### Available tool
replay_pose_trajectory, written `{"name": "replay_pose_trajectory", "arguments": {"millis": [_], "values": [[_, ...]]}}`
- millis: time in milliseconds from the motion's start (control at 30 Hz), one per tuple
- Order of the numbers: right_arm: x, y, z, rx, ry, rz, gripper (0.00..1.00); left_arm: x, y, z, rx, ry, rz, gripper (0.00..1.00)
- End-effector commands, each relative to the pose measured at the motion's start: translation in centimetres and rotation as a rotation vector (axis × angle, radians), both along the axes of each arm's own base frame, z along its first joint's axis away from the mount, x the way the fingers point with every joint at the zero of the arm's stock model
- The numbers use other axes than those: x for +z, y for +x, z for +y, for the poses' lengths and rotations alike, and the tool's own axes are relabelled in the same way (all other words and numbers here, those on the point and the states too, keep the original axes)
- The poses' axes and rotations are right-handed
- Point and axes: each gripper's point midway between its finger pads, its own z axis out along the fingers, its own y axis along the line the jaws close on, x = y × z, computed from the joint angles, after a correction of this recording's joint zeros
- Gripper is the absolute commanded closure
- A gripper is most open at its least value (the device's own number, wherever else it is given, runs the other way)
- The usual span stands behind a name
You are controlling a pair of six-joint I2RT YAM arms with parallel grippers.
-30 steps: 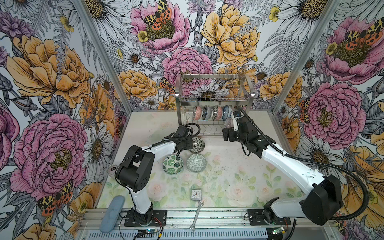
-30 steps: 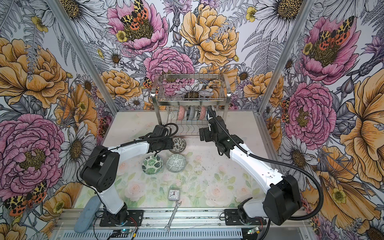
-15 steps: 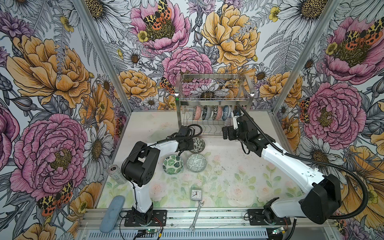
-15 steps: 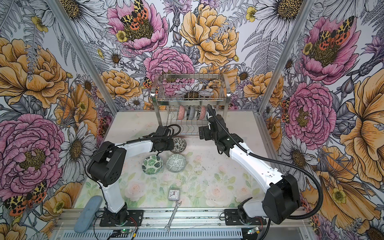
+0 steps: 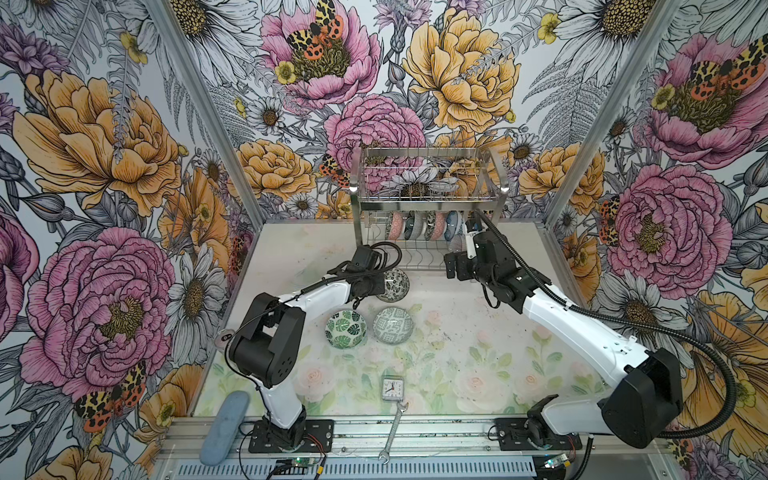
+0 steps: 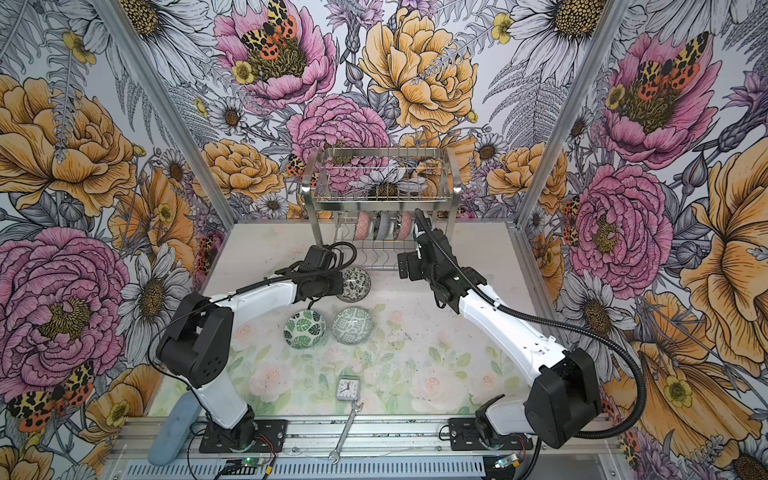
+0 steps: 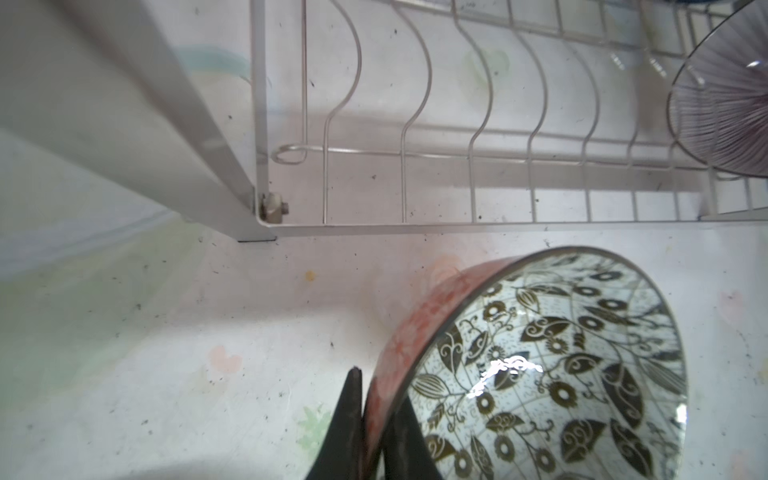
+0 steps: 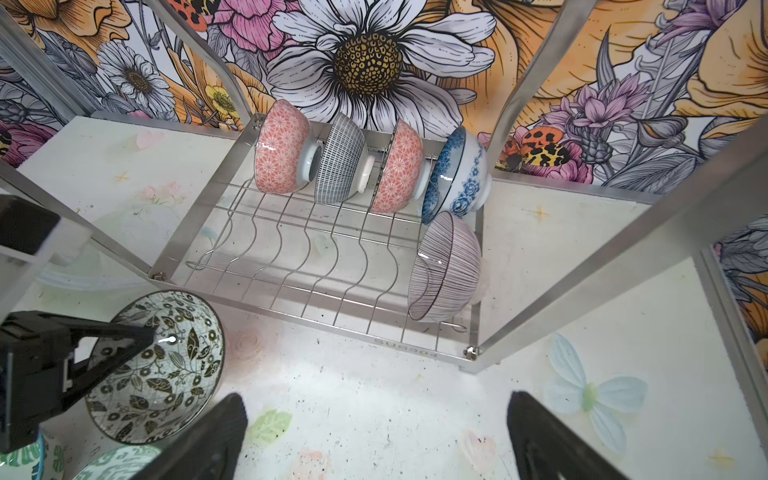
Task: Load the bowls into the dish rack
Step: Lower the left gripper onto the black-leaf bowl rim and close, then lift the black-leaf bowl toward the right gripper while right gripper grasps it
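**Left pincer (image 7: 372, 399) clenched on the floral bowl (image 7: 540, 374) rim; bowl tilted, just near of the dish rack (image 8: 405, 346).**
The rack's empty lower-tier slots lie directly far of the bowl; right pincer (image 8: 376, 405) released, empty.

Bright, even light fr. above; soft shadows; glare on floral bowl (image 7: 536, 374); wrist views warped at edges.

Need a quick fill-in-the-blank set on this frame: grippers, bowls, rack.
1. The left gripper is shut on the ___ of the floral bowl.
2. The right gripper is ___ and holds nothing.
3. The racked bowls stand in the dish rack's ___ tier.
4. Counting the held one, ___ bowls are outside the rack.
Missing: rim; open; lower; three.
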Motion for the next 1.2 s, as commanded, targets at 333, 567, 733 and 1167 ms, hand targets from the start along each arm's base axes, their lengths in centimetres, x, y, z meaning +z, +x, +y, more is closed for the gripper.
{"name": "replay_pose_trajectory", "arguments": {"millis": [333,567,733,1167], "values": [[4.9,-1.8,4.9,0.153,0.188,-0.042,0.00,13.9,-0.3,-2.0,0.010,-0.042,-0.359,1.00],[3.7,-1.7,7.5,0.167,0.231,0.015,0.02,16.3,-0.9,-4.2,-0.038,-0.098,-0.399,1.00],[2.7,-1.2,8.0,0.139,0.269,0.051,0.09,17.7,-1.6,-5.6,-0.064,-0.116,-0.428,1.00],[1.8,-0.7,9.1,0.132,0.327,0.091,0.68,19.9,-2.7,-7.0,-0.090,-0.146,-0.482,1.00]]}}
